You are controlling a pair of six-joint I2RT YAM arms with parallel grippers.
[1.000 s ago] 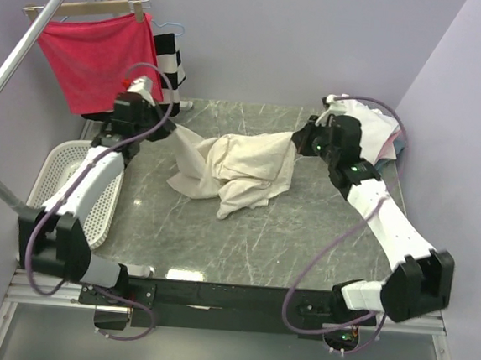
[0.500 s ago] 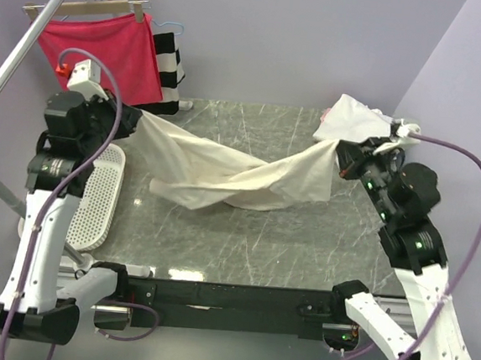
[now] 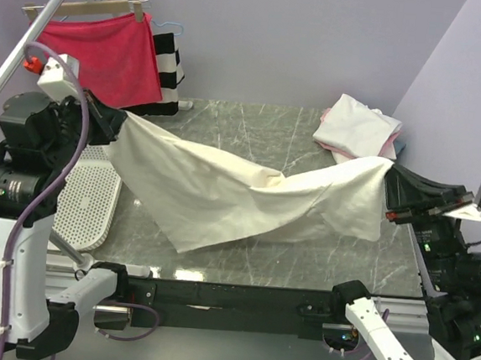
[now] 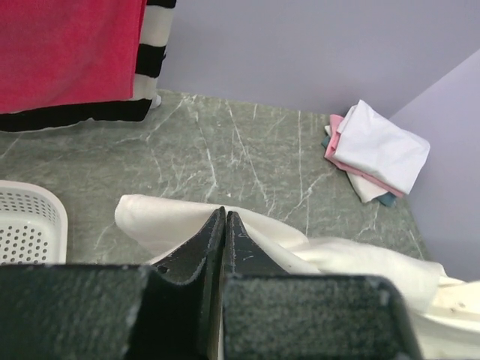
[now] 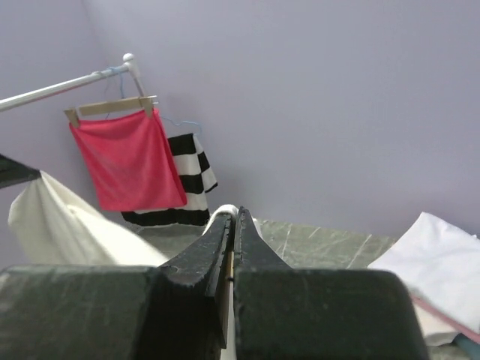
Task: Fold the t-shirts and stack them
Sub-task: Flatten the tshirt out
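A cream t-shirt (image 3: 239, 192) hangs stretched across the table between both raised arms, its lower edge drooping onto the marble. My left gripper (image 3: 116, 119) is shut on the shirt's left corner, high above the table's left edge. In the left wrist view the jaws (image 4: 225, 215) are pressed together over the cream cloth (image 4: 150, 221). My right gripper (image 3: 391, 166) is shut on the right corner; a sliver of cloth shows between its jaws (image 5: 234, 214). A folded stack of t-shirts (image 3: 359, 127), white over pink with blue beneath, lies at the back right corner.
A red cloth (image 3: 99, 58) on a wooden hanger and a black-and-white striped garment (image 3: 171, 69) hang from a rail at the back left. A white perforated basket (image 3: 87, 204) sits on the left end of the grey marble table (image 3: 253, 126). Lilac walls close in behind and to the right.
Both arms have lifted and drawn apart. The crumpled t-shirt has been pulled off the table and spread out wide between them.
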